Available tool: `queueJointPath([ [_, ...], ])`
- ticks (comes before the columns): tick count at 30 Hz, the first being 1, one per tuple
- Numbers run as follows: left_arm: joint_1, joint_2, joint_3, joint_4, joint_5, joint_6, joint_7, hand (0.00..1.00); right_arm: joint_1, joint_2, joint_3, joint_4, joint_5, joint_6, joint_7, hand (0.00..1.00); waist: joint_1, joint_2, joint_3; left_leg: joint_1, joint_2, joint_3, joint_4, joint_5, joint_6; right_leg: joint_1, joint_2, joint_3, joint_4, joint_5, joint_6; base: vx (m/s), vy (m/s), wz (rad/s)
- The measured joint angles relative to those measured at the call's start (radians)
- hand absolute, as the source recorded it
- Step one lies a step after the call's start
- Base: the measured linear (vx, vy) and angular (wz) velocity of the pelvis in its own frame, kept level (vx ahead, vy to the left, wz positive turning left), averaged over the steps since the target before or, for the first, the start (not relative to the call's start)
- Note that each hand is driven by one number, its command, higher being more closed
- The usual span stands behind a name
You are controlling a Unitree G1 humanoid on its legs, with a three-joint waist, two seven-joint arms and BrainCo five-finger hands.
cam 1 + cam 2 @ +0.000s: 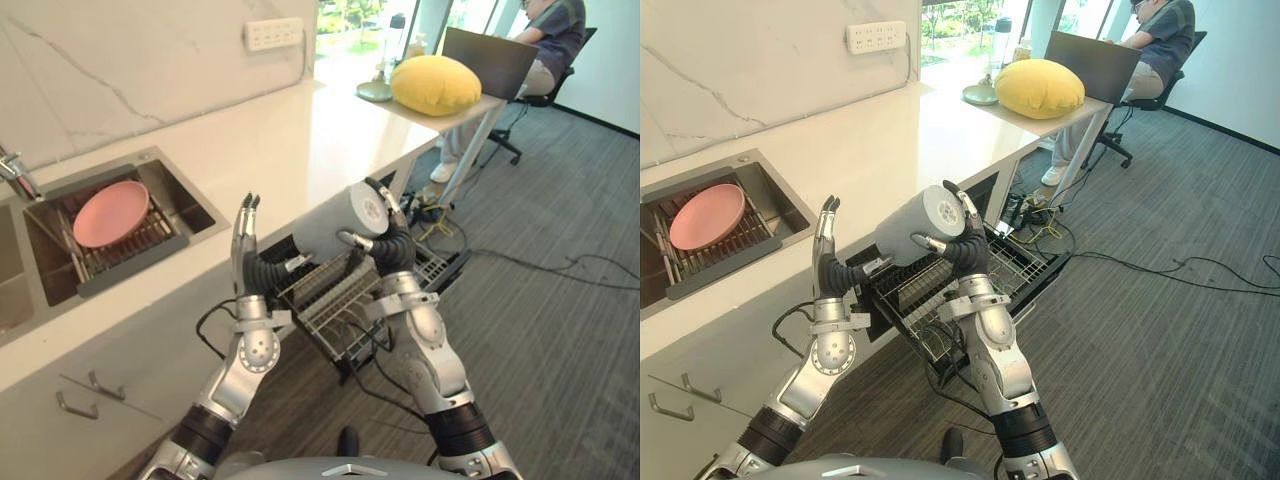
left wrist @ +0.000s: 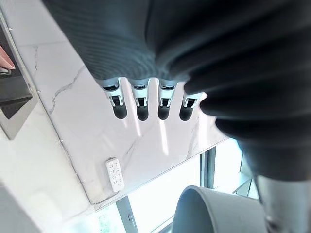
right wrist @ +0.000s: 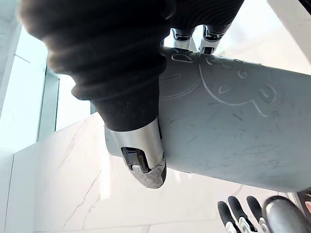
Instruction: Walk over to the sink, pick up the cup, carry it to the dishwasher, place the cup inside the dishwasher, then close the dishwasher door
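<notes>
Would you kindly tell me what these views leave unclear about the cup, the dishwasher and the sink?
- Inside of the cup: the eye views show its outer wall and one end, with the right hand wrapped round it.
- Dishwasher door: covered in the eye views by the pulled-out rack.
- Tap over the sink: cut off by the left eye view's left edge.

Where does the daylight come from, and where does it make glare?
Left eye view: daylight from the window whitens the countertop. Left wrist view: the window glows white behind the cup. Right wrist view: no glare on the cup in the right hand.
</notes>
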Motion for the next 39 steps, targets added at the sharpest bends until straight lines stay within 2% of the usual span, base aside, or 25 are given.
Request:
queueJointPath([
  [6,0.011,0.0,0.005,0.013,-0.025,0.002,0.0,0.0,0.0,0.011,-0.016,0.0,-0.003,-0.011,-0.02,1.0,0.0,-0.004,0.002,0.0,0.0,-0.001,0.0,0.0,0.0,0.0,0.0,-0.001,0.0,0.0,0.001,0.0,0.0,0.0],
  [9,0.029,-0.008,0.042,0.035,-0.036,-0.001,-0.01,0.0,0.0,0.021,-0.056,0.0,-0.03,-0.023,-0.044,1.0,0.0,-0.009,0.003,0.0,0.0,-0.001,0.0,0.0,0.0,0.0,0.0,-0.002,0.0,0.0,0.001,0.0,0.0,0.0],
  [12,0.051,-0.005,0.067,0.047,-0.056,-0.038,-0.083,0.0,0.0,0.017,-0.111,0.0,-0.066,-0.025,-0.062,1.0,0.001,-0.015,0.006,-0.001,0.0,-0.001,0.0,0.0,0.0,0.0,-0.001,-0.003,0.0,0.0,0.001,0.0,0.0,0.0],
  [15,0.089,0.006,0.07,0.115,-0.139,-0.1,-0.2,0.0,0.009,0.004,-0.143,0.017,-0.081,-0.025,-0.083,1.0,-0.001,-0.016,0.006,-0.001,0.0,-0.003,0.0,0.0,0.0,0.0,-0.002,-0.004,0.0,-0.001,0.001,0.0,0.0,0.0],
  [16,0.101,0.006,0.068,0.116,-0.153,-0.107,-0.216,0.0,0.01,0.004,-0.148,0.031,-0.082,-0.027,-0.085,1.0,-0.002,-0.017,0.007,-0.001,0.0,-0.003,0.0,0.0,0.0,0.0,-0.002,-0.005,0.0,-0.001,0.001,0.0,0.0,0.0],
  [18,0.132,0.012,0.054,0.116,-0.2,-0.156,-0.292,0.0,0.018,-0.004,-0.165,0.099,-0.097,-0.028,-0.097,1.0,-0.001,-0.021,0.009,-0.004,0.0,-0.009,0.0,0.0,0.0,0.0,-0.002,-0.011,0.0,-0.003,0.001,0.0,0.0,0.08],
  [21,0.154,0.042,0.006,0.115,-0.232,-0.201,-0.383,0.0,0.046,-0.007,-0.18,0.168,-0.099,-0.028,-0.099,1.0,-0.001,-0.022,0.012,-0.009,-0.001,-0.027,-0.005,0.002,-0.002,0.001,-0.006,-0.031,0.0,-0.005,-0.002,0.0,0.0,0.17],
  [23,0.166,0.053,-0.021,0.114,-0.248,-0.212,-0.425,0.0,0.047,-0.007,-0.185,0.204,-0.099,-0.027,-0.099,1.0,0.002,-0.023,0.015,-0.006,-0.001,-0.028,-0.018,0.007,-0.005,0.0,-0.007,-0.033,0.0,-0.005,-0.005,0.01,-0.003,0.07],
  [27,0.192,0.073,-0.082,0.115,-0.271,-0.206,-0.505,0.0,0.045,-0.018,-0.195,0.312,-0.101,-0.028,-0.099,1.0,0.003,-0.022,0.023,-0.004,-0.002,-0.044,-0.034,0.018,-0.006,0.002,-0.008,-0.054,0.0,-0.007,-0.006,0.03,-0.005,0.1],
  [30,0.199,0.082,-0.082,0.165,-0.271,-0.196,-0.516,0.0,0.034,-0.031,-0.196,0.413,-0.108,-0.027,-0.097,1.0,0.005,-0.016,0.035,0.006,-0.002,-0.054,-0.053,0.026,-0.009,0.008,-0.009,-0.065,0.0,-0.015,0.007,0.03,-0.014,0.12],
  [33,0.233,0.102,-0.071,0.226,-0.27,-0.167,-0.512,0.0,0.031,-0.046,-0.198,0.493,-0.132,-0.015,-0.085,1.0,0.006,0.0,0.064,0.012,0.0,-0.07,-0.063,0.032,-0.011,0.018,-0.01,-0.093,0.0,-0.027,0.004,0.03,-0.018,0.17],
  [36,0.23,0.127,-0.001,0.225,-0.295,-0.163,-0.506,0.0,-0.045,-0.101,-0.199,0.539,-0.139,0.005,-0.077,1.0,0.027,0.001,0.129,-0.095,0.007,-0.104,0.006,0.016,-0.028,-0.03,-0.018,-0.177,0.0,-0.028,-0.011,-0.06,-0.015,0.29],
  [38,0.201,0.158,0.043,0.228,-0.325,-0.164,-0.487,0.0,-0.195,-0.152,-0.202,0.625,-0.139,0.015,-0.084,1.0,0.042,0.004,0.21,-0.158,0.01,-0.12,0.051,0.018,-0.026,-0.07,-0.019,-0.22,0.0,0.002,-0.018,-0.09,-0.008,0.24],
  [39,0.182,0.173,0.068,0.232,-0.338,-0.165,-0.472,0.0,-0.309,-0.207,-0.205,0.698,-0.139,0.03,-0.089,1.0,0.057,0.016,0.269,-0.196,0.008,-0.135,0.07,0.025,-0.027,-0.093,-0.02,-0.233,0.0,0.019,-0.025,-0.1,0.0,0.27],
])
